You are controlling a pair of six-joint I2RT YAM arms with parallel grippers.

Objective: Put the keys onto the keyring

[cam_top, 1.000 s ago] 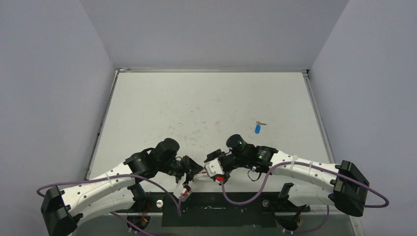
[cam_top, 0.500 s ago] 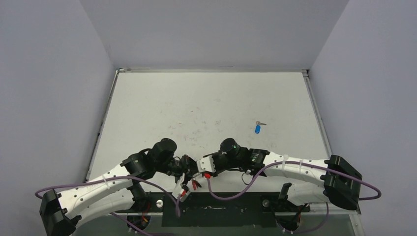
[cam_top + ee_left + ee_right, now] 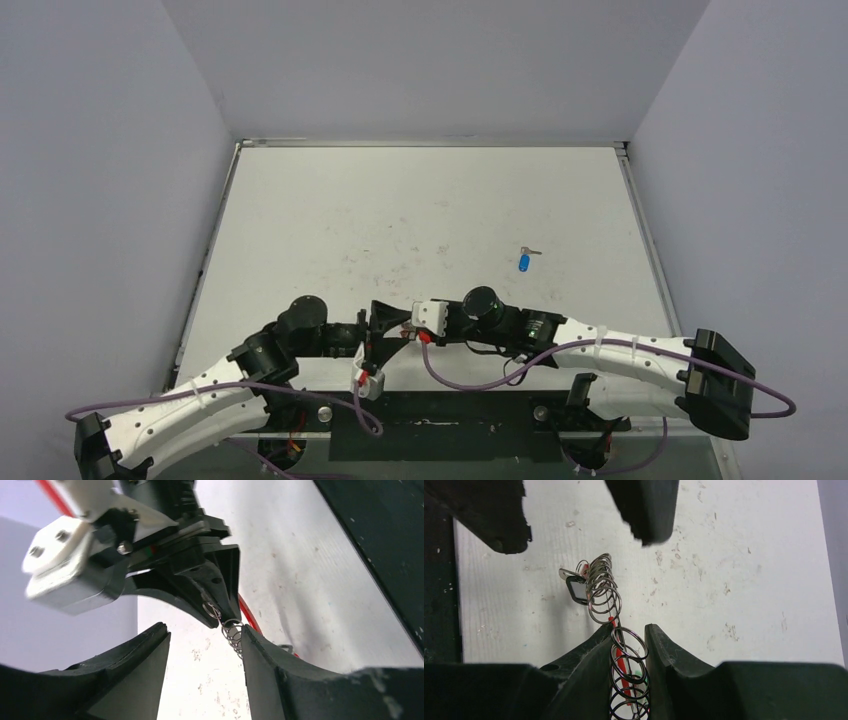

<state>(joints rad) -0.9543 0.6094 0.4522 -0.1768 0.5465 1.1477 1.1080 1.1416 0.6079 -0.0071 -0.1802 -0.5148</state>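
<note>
Keyring (image 3: 600, 580) sits pinched in the right gripper (image 3: 629, 628); the left gripper (image 3: 203, 630) gapes alongside. Only the top view shows the blue key (image 3: 524, 262).

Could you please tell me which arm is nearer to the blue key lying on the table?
Right. The right arm has its wrist just near-left of the blue key; the left arm lies farther left, beyond the right one.

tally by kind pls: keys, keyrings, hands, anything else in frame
Keys: 1 clearly visible, the blue key, lying loose.
Keyrings: 1, the keyring, a wire coil pinched in the right hand.
Hands: 2, the left hand open.
Other: 1, a dark tag hanging on the coil; can't tell what it is.
Total: 5
</note>
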